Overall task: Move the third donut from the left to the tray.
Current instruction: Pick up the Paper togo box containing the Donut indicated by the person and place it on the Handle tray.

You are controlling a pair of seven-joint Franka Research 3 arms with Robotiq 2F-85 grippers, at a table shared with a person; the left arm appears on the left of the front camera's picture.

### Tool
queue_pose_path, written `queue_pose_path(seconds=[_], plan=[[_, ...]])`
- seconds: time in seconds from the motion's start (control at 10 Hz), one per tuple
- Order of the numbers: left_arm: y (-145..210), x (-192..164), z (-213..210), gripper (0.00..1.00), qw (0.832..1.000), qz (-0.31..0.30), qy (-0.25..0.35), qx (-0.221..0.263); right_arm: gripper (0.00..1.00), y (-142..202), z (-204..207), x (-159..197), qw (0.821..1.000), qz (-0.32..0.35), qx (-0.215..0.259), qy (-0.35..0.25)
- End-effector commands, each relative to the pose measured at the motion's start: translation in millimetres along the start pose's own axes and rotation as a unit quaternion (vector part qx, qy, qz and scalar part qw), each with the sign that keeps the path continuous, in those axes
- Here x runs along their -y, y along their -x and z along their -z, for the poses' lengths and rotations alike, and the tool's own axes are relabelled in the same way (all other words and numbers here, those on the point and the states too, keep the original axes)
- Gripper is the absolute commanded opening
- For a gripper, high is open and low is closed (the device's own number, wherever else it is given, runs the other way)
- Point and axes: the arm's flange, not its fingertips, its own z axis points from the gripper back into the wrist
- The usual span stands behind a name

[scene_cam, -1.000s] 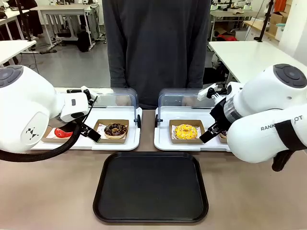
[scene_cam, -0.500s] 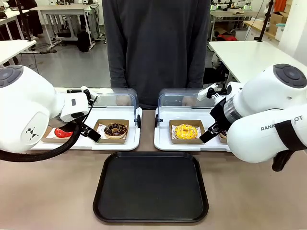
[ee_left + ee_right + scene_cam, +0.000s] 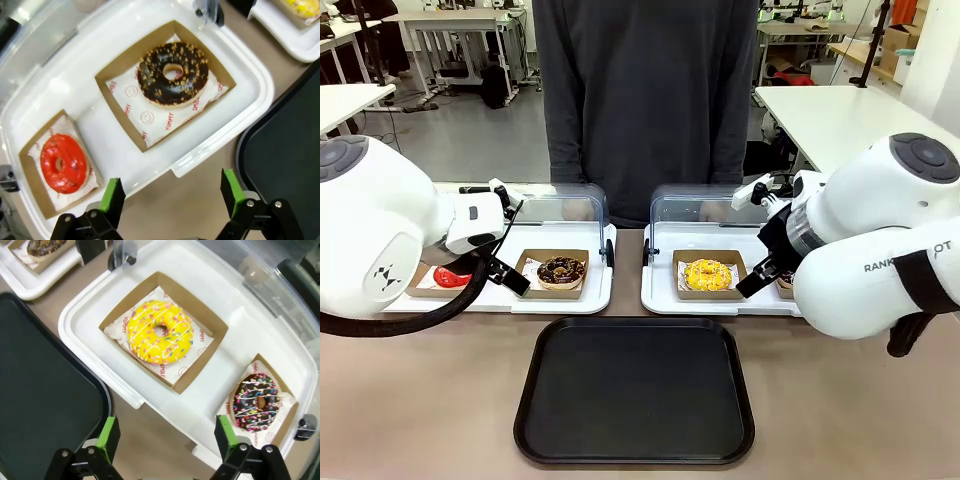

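- No change over the last second; right claw (image 3: 166,433) spread wide, empty, hovering
- Yellow donut (image 3: 160,332) just ahead of the claw, untouched in its cardboard holder (image 3: 204,356); black tray (image 3: 45,385) beside the claw
- Pickup not yet begun

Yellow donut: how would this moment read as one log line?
yellow donut: in cardboard holder, untouched | black tray: no donut yet | right pincer: open, near white tray | left pincer: open
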Motion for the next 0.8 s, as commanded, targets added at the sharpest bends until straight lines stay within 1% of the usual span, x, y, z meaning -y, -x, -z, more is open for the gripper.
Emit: queue_pose_path(seconds=[0.0, 0.1, 0.2, 0.3, 0.4, 0.5, 0.6, 0.7], plan=[[-18.1, -23.6, -38.1, 1.00, 0.999, 0.022, 0.028, 0.004, 1.00, -24.1, -50.7, 14.1, 1.000, 0.007, 0.010, 0.018], [-27.6, -41.7, -65.2, 1.00, 0.999, 0.017, 0.052, 0.004, 1.00, -35.0, -79.3, 25.6, 0.999, 0.016, 0.021, 0.024], [-33.4, -66.0, -98.7, 1.00, 0.995, 0.026, 0.099, 0.007, 1.00, -42.1, -108.3, 44.5, 0.999, 0.026, 0.034, 0.026], [-31.2, -88.1, -123.9, 1.00, 0.990, 0.032, 0.138, 0.007, 1.00, -34.5, -134.4, 61.1, 0.998, 0.031, 0.052, 0.000], [-21.5, -112.6, -145.8, 1.00, 0.983, 0.049, 0.174, 0.014, 1.00, -20.4, -159.2, 80.4, 0.997, 0.022, 0.071, -0.022], [-7.1, -139.0, -160.9, 1.00, 0.970, 0.082, 0.226, 0.031, 1.00, -6.4, -176.7, 106.6, 0.994, -0.002, 0.096, -0.051], [11.3, -170.7, -172.7, 1.00, 0.958, 0.104, 0.263, 0.053, 1.00, 16.6, -192.5, 140.1, 0.989, -0.036, 0.123, -0.076], [31.0, -193.7, -181.6, 1.00, 0.942, 0.149, 0.289, 0.086, 1.00, 42.2, -202.5, 169.6, 0.982, -0.053, 0.150, -0.102]])
